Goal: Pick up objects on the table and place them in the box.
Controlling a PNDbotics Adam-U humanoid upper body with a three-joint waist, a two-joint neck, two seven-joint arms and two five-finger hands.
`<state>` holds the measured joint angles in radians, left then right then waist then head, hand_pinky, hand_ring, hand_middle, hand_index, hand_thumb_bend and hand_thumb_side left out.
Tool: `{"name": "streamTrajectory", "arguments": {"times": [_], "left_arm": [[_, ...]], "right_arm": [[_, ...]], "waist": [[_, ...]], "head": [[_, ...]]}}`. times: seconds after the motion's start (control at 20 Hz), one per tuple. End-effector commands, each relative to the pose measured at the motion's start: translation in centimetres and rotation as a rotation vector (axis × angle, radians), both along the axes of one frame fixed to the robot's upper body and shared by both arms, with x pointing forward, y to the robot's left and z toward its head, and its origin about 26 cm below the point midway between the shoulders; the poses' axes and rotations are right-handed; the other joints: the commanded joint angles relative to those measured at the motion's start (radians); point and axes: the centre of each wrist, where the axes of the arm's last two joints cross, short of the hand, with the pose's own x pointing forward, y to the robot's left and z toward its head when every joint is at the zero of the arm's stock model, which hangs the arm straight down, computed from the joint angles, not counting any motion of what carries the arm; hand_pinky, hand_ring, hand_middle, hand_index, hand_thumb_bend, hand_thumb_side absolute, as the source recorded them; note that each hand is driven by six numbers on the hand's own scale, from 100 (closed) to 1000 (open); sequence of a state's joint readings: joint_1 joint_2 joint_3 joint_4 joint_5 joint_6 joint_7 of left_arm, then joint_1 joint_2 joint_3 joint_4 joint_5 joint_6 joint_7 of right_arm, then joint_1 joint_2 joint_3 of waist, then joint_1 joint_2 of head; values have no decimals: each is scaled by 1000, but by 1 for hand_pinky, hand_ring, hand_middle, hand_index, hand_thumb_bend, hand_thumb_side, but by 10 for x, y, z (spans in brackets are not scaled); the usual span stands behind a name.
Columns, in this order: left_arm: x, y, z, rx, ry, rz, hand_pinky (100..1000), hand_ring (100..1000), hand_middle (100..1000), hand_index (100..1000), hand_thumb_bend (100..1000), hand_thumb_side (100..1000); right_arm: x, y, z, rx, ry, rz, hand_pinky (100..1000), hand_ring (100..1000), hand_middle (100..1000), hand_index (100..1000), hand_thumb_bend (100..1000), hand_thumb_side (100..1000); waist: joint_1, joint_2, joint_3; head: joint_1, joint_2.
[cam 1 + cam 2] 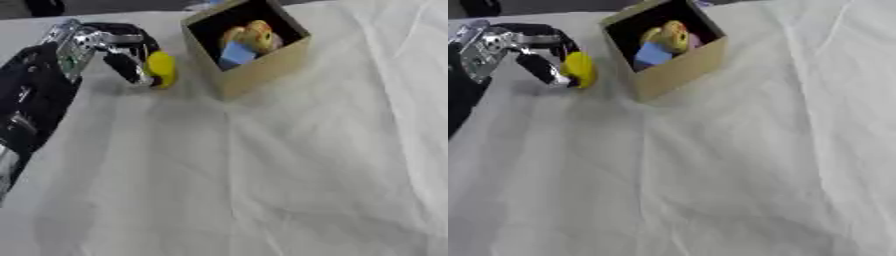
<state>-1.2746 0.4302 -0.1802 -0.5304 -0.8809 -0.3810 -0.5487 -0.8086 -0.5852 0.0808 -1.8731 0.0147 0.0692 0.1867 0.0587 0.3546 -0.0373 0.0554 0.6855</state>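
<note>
Left hand (pixel 118 47) w/ fingers curled round yellow object (pixel 161 69), low over white cloth (pixel 262 175), just beside box (pixel 262 65) on its left. Object looks small, rounded, smooth plastic; prob. light and rigid, could slip, so best taken across its widest part w/ thumb opposing. Box is tan, open-topped, dark inside, already holding a blue block (pixel 236 54) and orange-yellow item (pixel 254 35). Exact shape of yellow object unclear, partly hidden behind fingers. Whether it touches cloth: can't tell. Right hand not in either view.
</note>
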Motion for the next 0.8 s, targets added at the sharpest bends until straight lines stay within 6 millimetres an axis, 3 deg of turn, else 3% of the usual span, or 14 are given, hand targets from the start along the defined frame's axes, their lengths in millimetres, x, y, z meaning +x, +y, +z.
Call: {"name": "streamTrajectory", "arguments": {"times": [0.05, 0.25, 0.4, 0.55, 0.6, 0.7, 0.8], "left_arm": [[0, 2, 16, 0, -46, 16, 746, 656, 611, 743, 238, 357], [-1, 2, 17, -4, -52, 1, 733, 621, 557, 683, 128, 311], [-4, 1, 40, -9, -108, -27, 735, 629, 568, 692, 132, 255], [-10, -3, 64, 6, -176, -41, 735, 629, 568, 692, 132, 255], [-11, -6, 70, 6, -194, -48, 740, 637, 576, 700, 143, 193], [-20, -32, 109, -7, -327, -108, 742, 638, 577, 699, 132, 169], [-27, -52, 127, -23, -398, -149, 742, 637, 584, 700, 135, 160]], "right_arm": [[-3, -3, 8, 5, -27, -11, 876, 775, 624, 780, 100, 536], [-3, -4, 8, 9, -27, -17, 877, 777, 626, 782, 100, 534], [-3, -5, 7, 7, -25, -17, 879, 779, 628, 783, 100, 533], [-3, -6, 7, 6, -26, -17, 879, 779, 628, 783, 100, 533], [-3, -6, 7, 7, -26, -16, 879, 779, 622, 783, 100, 533], [-2, -5, 8, 12, -29, -9, 879, 779, 622, 783, 100, 534], [-2, -3, 8, 13, -30, -1, 879, 778, 622, 783, 100, 535]], "waist": [[-5, -20, -2], [-6, -22, -4], [-4, -26, -2], [-4, -27, -1], [-4, -28, -2], [-6, -31, -4], [-8, -33, -6]], "head": [[4, -10], [2, -9], [-1, -5], [-5, -4], [-5, -3], [-7, -3], [-5, -4]]}}
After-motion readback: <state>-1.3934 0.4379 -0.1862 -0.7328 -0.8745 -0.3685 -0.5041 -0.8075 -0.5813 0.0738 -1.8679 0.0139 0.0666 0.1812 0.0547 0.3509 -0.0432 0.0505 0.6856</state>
